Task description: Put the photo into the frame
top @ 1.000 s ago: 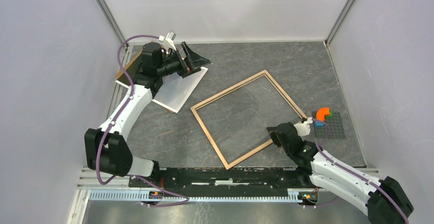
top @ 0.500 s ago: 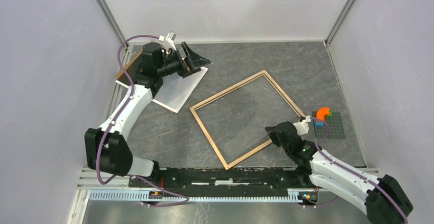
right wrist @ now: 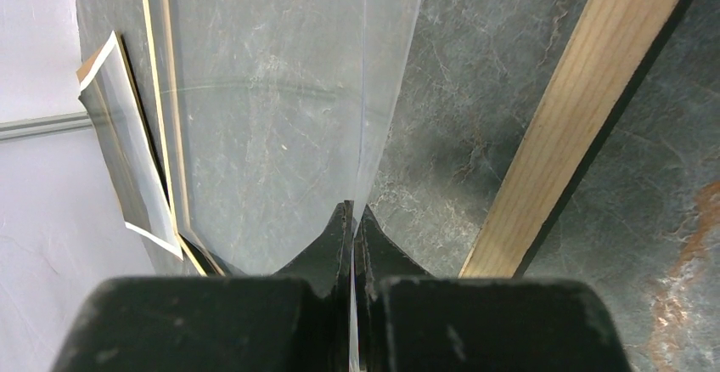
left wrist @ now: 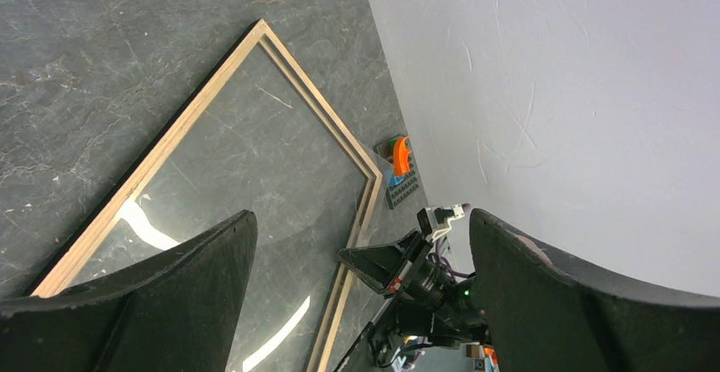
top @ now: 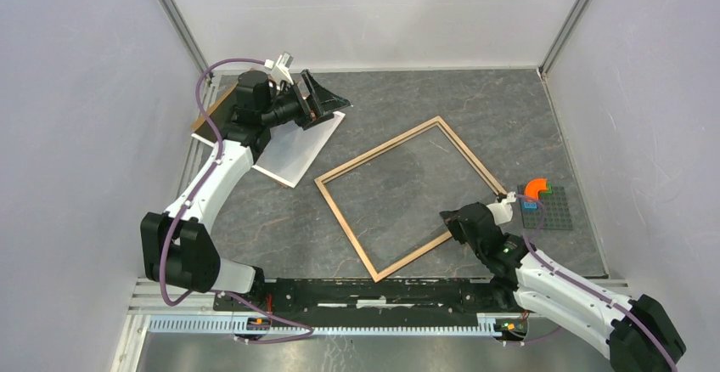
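The frame, thin light-wood rails, lies flat mid-table and also shows in the left wrist view. A clear pane sits inside it. My right gripper is at the frame's near right side, shut on the pane's edge, with the wood rail just to its right. The photo lies white side up at the back left, partly over a brown backing board. My left gripper hovers above the photo's far corner, open and empty.
A grey stud plate carrying an orange arch and a blue brick sits at the right edge, close to the frame's right corner. Pale walls and metal posts enclose the table on three sides. The right arm shows in the left wrist view.
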Controlling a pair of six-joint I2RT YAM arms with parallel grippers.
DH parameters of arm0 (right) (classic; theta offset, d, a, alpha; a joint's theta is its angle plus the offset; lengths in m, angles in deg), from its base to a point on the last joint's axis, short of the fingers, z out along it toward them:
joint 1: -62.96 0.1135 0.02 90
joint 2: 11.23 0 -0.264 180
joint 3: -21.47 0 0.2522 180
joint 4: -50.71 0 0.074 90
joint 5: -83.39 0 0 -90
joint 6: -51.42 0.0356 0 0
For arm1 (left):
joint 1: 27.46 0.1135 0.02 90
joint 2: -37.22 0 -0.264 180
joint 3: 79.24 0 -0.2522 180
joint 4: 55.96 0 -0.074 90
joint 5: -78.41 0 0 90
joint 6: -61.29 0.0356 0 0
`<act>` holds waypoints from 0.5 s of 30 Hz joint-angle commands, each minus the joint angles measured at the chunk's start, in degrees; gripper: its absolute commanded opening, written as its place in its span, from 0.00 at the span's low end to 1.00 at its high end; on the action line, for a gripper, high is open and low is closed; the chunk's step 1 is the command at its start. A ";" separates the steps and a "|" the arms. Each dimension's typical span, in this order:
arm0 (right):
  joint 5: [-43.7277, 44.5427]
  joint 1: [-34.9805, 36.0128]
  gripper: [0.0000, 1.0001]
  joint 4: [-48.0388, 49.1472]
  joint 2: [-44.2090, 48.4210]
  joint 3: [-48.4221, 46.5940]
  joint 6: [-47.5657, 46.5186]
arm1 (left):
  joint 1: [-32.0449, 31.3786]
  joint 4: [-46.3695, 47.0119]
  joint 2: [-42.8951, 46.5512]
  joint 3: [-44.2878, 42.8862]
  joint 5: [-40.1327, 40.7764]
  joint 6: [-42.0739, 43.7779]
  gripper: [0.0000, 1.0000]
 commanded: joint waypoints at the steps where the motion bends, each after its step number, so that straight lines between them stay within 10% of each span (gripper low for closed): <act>1: -2.08 0.18 0.00 -2.84 0.80 0.93 -1.22 | -0.30 2.53 -0.22 -0.17 -1.36 -1.18 1.00; 15: -3.44 0.20 0.00 -4.61 1.95 0.71 0.35 | -0.30 2.59 -0.30 -0.16 -1.35 -1.18 1.00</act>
